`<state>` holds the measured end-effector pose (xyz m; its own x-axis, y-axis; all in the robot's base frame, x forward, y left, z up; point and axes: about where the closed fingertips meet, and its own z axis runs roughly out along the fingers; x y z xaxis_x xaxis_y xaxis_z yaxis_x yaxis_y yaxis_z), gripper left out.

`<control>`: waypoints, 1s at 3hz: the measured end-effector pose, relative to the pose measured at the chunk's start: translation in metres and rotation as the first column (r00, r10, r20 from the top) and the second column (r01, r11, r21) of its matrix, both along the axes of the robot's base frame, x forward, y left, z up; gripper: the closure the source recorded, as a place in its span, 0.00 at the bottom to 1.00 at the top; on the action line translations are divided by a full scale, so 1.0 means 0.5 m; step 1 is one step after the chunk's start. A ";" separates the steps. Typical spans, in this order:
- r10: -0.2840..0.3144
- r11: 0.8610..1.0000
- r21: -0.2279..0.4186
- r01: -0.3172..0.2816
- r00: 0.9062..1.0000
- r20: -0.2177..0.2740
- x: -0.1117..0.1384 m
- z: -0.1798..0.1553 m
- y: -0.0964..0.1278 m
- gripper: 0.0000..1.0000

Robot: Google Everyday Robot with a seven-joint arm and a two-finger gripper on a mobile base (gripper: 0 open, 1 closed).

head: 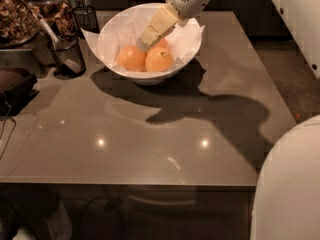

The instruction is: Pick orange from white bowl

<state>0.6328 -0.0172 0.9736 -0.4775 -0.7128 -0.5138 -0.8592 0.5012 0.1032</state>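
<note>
The white bowl (115,31), lined with white paper, stands at the far middle of the grey table. It holds three oranges: one at the left (131,58), one at the right (159,60), and a third behind them (162,43), partly hidden. My gripper (142,45) reaches down into the bowl from the upper right. Its cream fingers end just above and between the oranges, in front of the back one.
A black mesh cup (66,55) with utensils stands left of the bowl, another (85,18) behind it. Jars of dried food (17,16) sit at the far left. A dark object (15,86) lies at the left edge. My white body (290,184) fills the lower right.
</note>
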 end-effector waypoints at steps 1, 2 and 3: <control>-0.051 0.998 0.041 0.050 0.999 0.012 0.006 -0.009 -0.012 0.00; -0.091 0.994 0.055 0.090 0.995 0.026 0.019 -0.016 -0.011 0.00; -0.119 0.992 0.048 0.117 0.992 0.048 0.032 -0.021 -0.011 0.00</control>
